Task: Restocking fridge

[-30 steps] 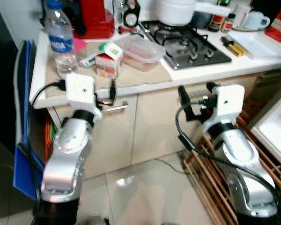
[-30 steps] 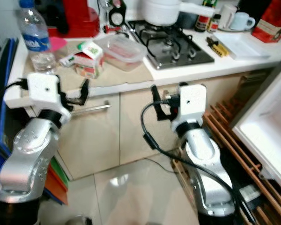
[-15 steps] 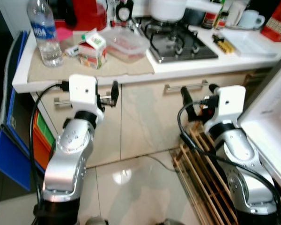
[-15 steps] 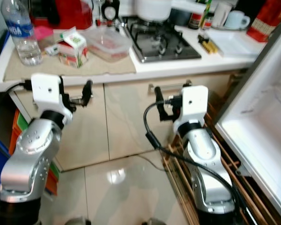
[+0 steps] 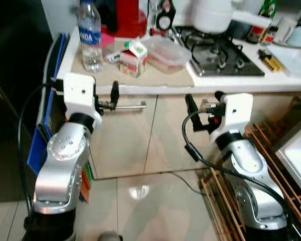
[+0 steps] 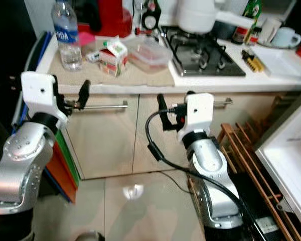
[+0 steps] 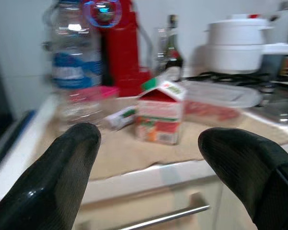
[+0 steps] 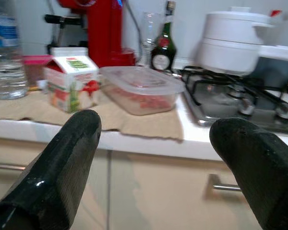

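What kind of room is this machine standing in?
Almost certainly a home kitchen. A black gas hob with a white lidded saucepan sits on a white countertop, above beige cabinet doors with metal bar handles.

Home kitchen: gas hob [image 5: 220, 52], cabinets [image 5: 155, 130].

Counter [image 5: 231, 83] holds a bottle [image 5: 91, 36], carton [image 5: 133, 58], tub [image 5: 166, 50] and hob [image 5: 223, 54]; both grippers, left [image 5: 114, 93] and right [image 5: 203, 103], hover before the cupboards, fingers apart.
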Controlling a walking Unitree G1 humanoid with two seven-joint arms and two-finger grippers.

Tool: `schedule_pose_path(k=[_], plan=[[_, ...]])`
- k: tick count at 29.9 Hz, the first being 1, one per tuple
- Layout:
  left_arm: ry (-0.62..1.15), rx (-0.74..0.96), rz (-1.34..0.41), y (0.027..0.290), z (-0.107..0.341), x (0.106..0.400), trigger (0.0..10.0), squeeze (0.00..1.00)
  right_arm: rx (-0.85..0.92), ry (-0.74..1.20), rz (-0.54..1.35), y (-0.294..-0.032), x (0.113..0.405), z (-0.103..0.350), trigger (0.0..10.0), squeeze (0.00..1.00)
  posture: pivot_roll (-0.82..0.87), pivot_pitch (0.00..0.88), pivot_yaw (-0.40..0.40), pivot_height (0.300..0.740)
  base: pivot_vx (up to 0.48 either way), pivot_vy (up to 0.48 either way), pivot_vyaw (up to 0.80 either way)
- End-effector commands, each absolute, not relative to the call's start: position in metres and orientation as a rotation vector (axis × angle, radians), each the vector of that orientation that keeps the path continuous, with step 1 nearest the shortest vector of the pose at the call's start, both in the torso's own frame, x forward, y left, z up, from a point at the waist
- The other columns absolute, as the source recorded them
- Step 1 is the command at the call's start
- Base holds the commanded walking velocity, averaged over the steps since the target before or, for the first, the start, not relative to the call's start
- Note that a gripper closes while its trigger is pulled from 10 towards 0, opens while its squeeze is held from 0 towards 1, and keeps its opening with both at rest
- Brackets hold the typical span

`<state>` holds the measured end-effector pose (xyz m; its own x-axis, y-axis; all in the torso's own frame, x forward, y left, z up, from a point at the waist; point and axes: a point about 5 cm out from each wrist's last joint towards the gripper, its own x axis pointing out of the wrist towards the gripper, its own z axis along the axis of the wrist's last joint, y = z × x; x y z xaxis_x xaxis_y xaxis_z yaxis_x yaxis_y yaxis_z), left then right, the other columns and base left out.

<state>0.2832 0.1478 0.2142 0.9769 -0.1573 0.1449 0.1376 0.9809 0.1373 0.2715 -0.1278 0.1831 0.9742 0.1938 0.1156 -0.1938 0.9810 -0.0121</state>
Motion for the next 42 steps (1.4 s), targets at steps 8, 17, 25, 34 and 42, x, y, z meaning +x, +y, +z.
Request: schedule_pose_path(k=[8, 17, 25, 34, 42], plan=[[-0.165, 0.157, -0.215, 0.137, 0.218, 0.282, 10.0, 0.00, -0.001, -0.105, 0.245, -0.128, 0.268, 0.181, 10.0, 0.00, 0.04, 0.036, -0.048, 0.740, 0.340, 0.000, 0.20], [-0.168, 0.188, -0.239, 0.133, 0.218, 0.281, 10.0, 0.00, 0.017, -0.138, 0.277, -0.132, 0.272, 0.188, 10.0, 0.00, 0.04, 0.036, -0.050, 0.740, 0.344, 0.000, 0.62], [-0.169, 0.219, -0.252, 0.132, 0.217, 0.279, 10.0, 0.00, 0.041, -0.170, 0.353, -0.124, 0.269, 0.195, 10.0, 0.00, 0.04, 0.033, -0.052, 0.740, 0.343, 0.000, 0.00], [-0.171, 0.226, -0.258, 0.128, 0.217, 0.276, 10.0, 0.00, 0.064, -0.243, 0.421, -0.118, 0.266, 0.209, 10.0, 0.00, 0.04, 0.029, -0.059, 0.740, 0.338, 0.000, 0.62], [-0.171, 0.155, -0.338, 0.118, 0.218, 0.272, 10.0, 0.00, 0.100, -0.243, 0.376, -0.126, 0.273, 0.218, 10.0, 0.00, 0.04, 0.029, -0.066, 0.740, 0.075, 0.000, 0.00]])
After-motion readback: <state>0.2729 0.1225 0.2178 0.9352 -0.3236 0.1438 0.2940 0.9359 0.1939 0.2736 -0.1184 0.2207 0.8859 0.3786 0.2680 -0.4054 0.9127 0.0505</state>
